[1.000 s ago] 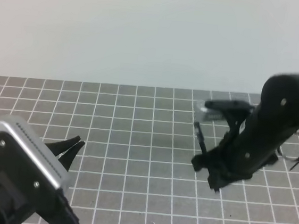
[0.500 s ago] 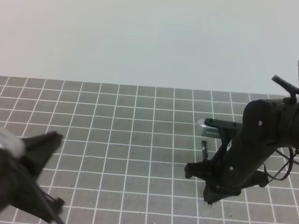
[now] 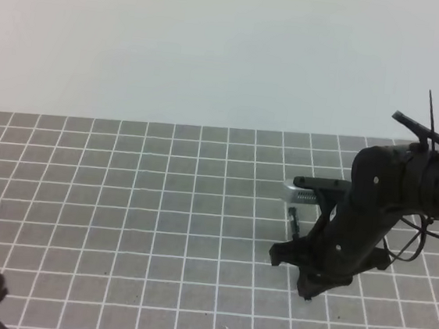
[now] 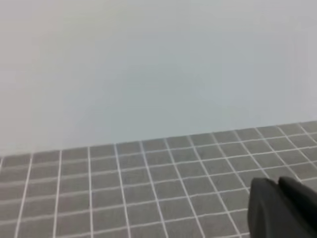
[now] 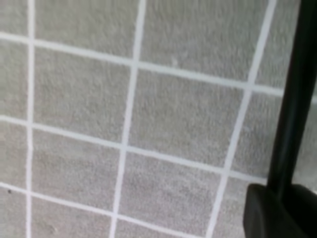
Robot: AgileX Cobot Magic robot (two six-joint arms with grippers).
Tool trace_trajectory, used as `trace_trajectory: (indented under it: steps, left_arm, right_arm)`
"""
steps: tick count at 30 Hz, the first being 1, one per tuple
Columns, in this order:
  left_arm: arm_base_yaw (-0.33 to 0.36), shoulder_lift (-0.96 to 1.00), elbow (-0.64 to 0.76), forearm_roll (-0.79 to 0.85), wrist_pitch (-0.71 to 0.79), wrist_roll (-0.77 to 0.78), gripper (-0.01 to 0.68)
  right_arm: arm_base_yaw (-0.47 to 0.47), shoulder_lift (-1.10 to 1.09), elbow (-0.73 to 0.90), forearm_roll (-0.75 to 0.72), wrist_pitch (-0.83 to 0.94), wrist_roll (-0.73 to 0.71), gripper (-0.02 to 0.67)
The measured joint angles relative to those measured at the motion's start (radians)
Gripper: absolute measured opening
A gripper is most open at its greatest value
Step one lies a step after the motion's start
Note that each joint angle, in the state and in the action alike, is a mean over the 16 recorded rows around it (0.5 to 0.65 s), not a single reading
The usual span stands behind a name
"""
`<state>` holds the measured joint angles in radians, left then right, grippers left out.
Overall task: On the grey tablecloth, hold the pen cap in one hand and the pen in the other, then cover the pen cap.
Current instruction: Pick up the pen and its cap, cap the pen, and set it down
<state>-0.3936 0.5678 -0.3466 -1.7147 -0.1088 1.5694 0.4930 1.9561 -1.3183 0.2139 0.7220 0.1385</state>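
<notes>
Right gripper (image 3: pixel 307 282): low over the grey tablecloth (image 3: pixel 160 205), right of centre in the high view, pointing down. Its fingers (image 5: pixel 270 213) clamp the pen (image 5: pixel 292 94), a thin black shaft that rises from the grip along the right edge of the wrist view, above the grid lines. In the high view a short dark length of it shows just left of the arm.

Left gripper (image 4: pixel 282 208): fingers pressed together, nothing seen between them; in the high view only a dark part of that arm shows at the lower left edge.

Pen cap: not seen in any view.
</notes>
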Motion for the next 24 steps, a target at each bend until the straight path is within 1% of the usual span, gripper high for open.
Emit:
trace_trajectory:
  steps: [5, 11, 15, 24]
  left_arm:
    - [0.05, -0.027, 0.026, -0.018, 0.024, 0.002, 0.0]
    - [0.063, -0.034, 0.033, -0.032, 0.038, 0.004, 0.0]
    - [0.067, -0.038, 0.034, -0.032, 0.037, 0.012, 0.0]
    - [0.107, -0.097, 0.071, -0.032, 0.034, 0.068, 0.0]
  right_arm:
    - [0.0, 0.008, -0.007, -0.001, 0.003, -0.018, 0.063]
    - [0.0, 0.02, -0.013, 0.001, 0.014, -0.033, 0.092]
    - [0.0, 0.027, -0.025, 0.006, 0.032, -0.046, 0.141]
    - [0.0, 0.029, -0.09, 0.017, 0.131, -0.08, 0.285]
